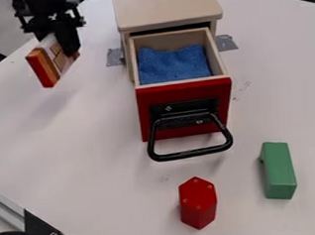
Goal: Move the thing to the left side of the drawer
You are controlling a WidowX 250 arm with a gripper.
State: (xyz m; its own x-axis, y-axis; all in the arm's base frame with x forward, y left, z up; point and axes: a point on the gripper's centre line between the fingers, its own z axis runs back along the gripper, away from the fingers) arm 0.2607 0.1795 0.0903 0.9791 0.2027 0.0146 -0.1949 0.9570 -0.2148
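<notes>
The gripper hangs at the upper left of the camera view, left of the drawer unit and above the table. It is shut on a flat box with red, orange and white parts, held tilted over the table surface. The drawer is pulled out, with a red front and a black handle, and a blue cloth lies inside it. A shadow falls on the table below the box.
The cabinet's wooden top stands behind the drawer, with grey tape at its sides. A red hexagonal block and a green block stand in front, on the white table.
</notes>
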